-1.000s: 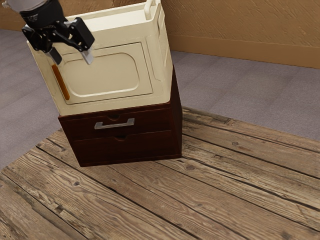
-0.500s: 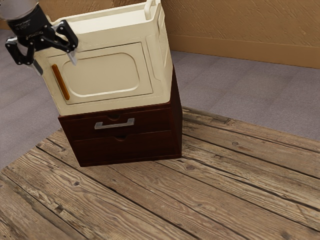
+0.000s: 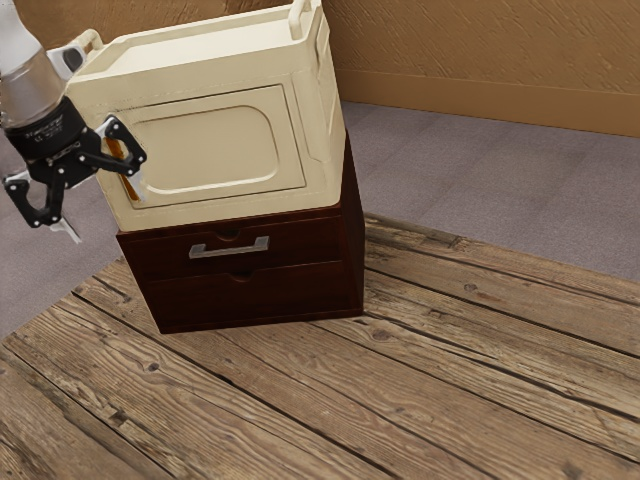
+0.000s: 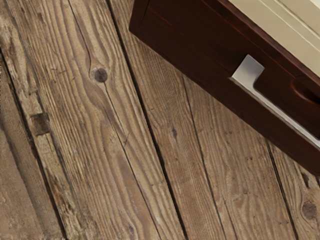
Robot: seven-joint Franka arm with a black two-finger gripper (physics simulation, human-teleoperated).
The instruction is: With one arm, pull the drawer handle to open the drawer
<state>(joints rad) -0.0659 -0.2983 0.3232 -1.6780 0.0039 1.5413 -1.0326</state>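
Observation:
My gripper (image 3: 102,215) hangs at the exterior view's left, open, its fingertips wide apart with nothing between them. It is above and to the exterior view's left of the metal handle (image 3: 230,248), not touching it. That handle is fixed to the upper drawer (image 3: 305,240) of a dark red-brown cabinet, and both drawers look closed. In the wrist view the silver handle (image 4: 282,107) crosses the dark drawer front (image 4: 200,40) from above, with the wooden table below.
A cream box (image 3: 210,150) with an orange-brown strip handle (image 3: 122,165) stands on the cabinet, close beside my gripper. The plank table (image 3: 400,400) extends in front of the cabinet. A brown wall (image 3: 490,60) rises behind.
My open gripper has moved down and toward the exterior view's left, from in front of the cream box to beside its lower left edge. Cabinet and drawers have not moved.

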